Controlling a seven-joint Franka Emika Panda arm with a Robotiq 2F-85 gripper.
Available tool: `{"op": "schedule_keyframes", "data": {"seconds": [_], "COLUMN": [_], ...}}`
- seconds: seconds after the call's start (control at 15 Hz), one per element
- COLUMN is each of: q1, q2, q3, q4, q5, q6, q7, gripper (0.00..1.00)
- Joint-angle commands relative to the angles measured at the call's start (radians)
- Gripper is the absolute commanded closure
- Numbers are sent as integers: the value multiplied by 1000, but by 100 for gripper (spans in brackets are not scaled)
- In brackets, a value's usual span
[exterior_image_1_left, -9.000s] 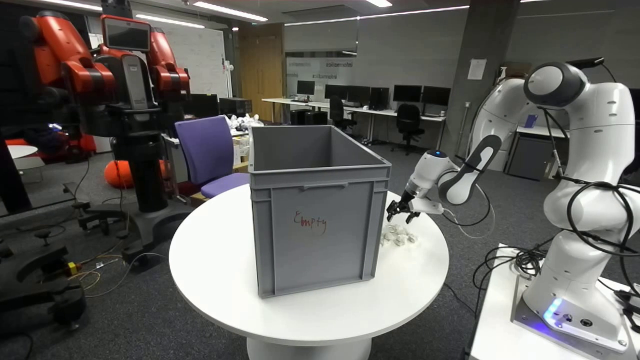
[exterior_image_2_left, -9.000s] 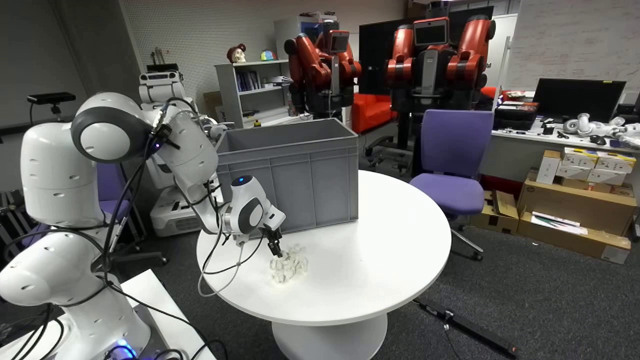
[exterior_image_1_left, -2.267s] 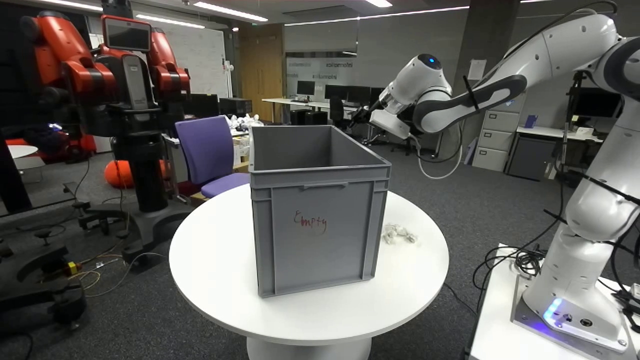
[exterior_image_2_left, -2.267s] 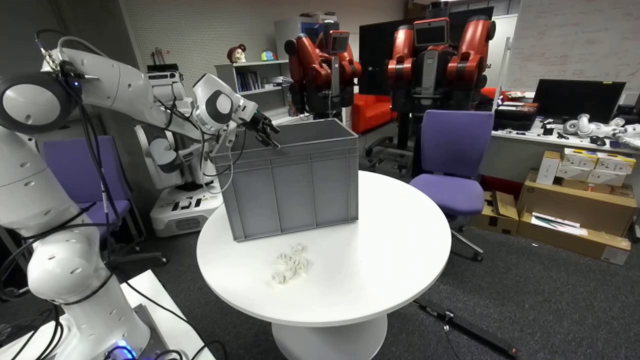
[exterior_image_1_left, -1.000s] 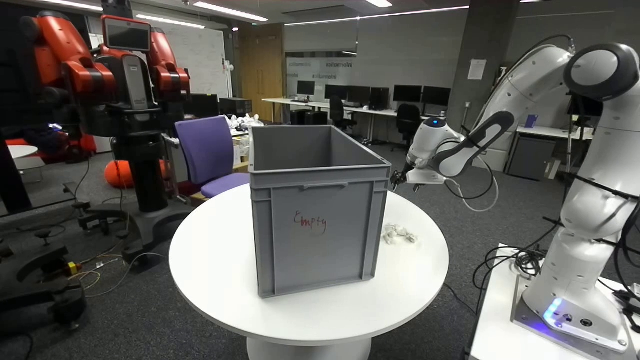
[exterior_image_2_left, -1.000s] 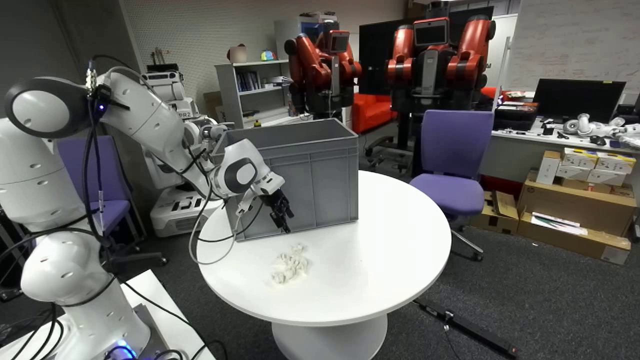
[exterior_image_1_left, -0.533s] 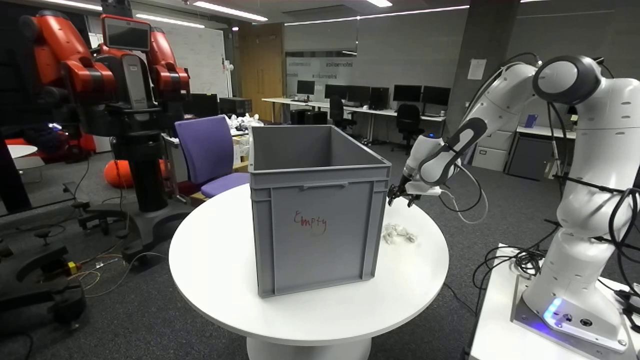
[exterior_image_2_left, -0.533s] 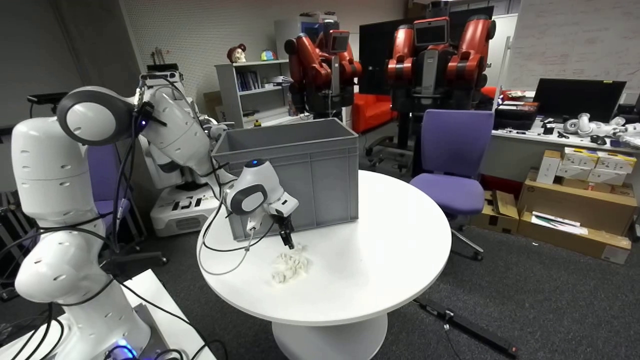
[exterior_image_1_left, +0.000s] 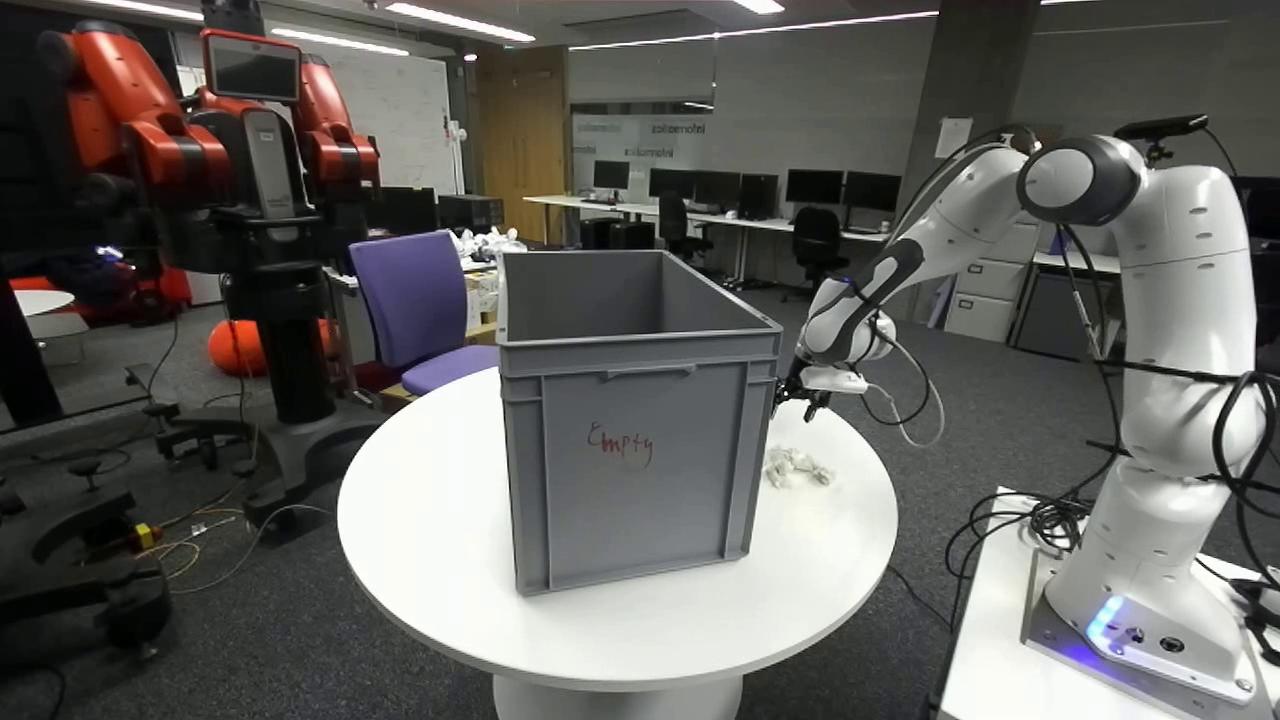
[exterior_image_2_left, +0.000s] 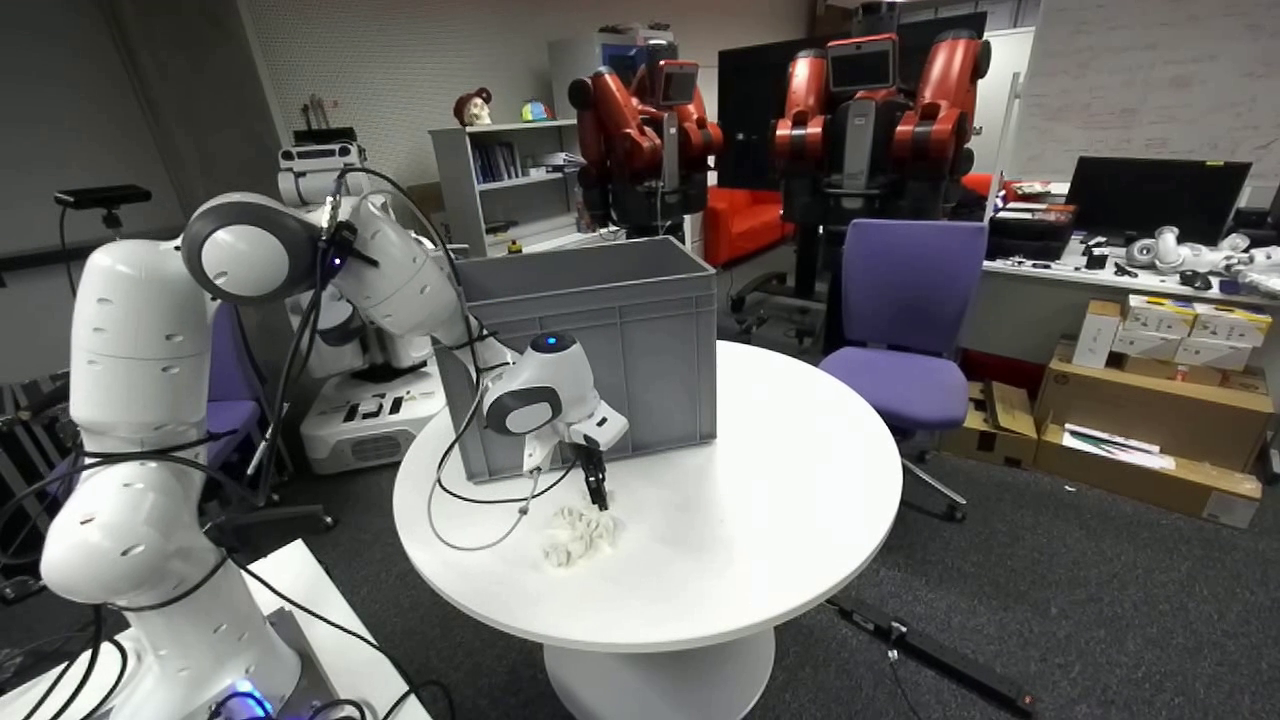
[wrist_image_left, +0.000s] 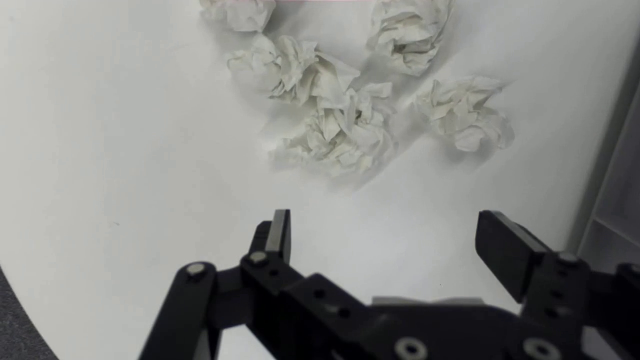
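My gripper (wrist_image_left: 383, 220) is open, with nothing between its fingers in the wrist view. Several crumpled white paper balls (wrist_image_left: 340, 132) lie on the white round table ahead of the fingertips, apart from them. The pile also shows in both exterior views (exterior_image_1_left: 797, 467) (exterior_image_2_left: 578, 537). In an exterior view the gripper (exterior_image_2_left: 597, 493) points down, low over the table at the edge of the pile. It shows too in an exterior view (exterior_image_1_left: 795, 408), partly behind the grey bin (exterior_image_1_left: 640, 480). The bin stands upright beside the pile; its side (exterior_image_2_left: 660, 370) is close to the arm.
The round table (exterior_image_1_left: 430, 560) carries the bin and paper; its edge (wrist_image_left: 30, 320) shows in the wrist view. The bin's wall (wrist_image_left: 620, 200) is at the wrist view's right. A purple chair (exterior_image_2_left: 905, 310) and red robots (exterior_image_2_left: 860, 130) stand beyond the table.
The gripper was at the paper 9 seconds ago and raised by the bin's top 2.3 seconds ago. It has since come down beside the pile, which holds fewer balls than 9 seconds ago.
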Motion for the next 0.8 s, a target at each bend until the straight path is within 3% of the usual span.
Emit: {"op": "schedule_keyframes", "data": {"seconds": [0.0,0.27,0.73], "q1": [79,133,156], "q2": [48,99,155], "q3": [-83,-128,-137], "q4": [57,89,140], "q5": [14,0,-2], "q6": [-33,-53,-121], "q7": [-17,-12,-25], "gripper": [0,0,0]}}
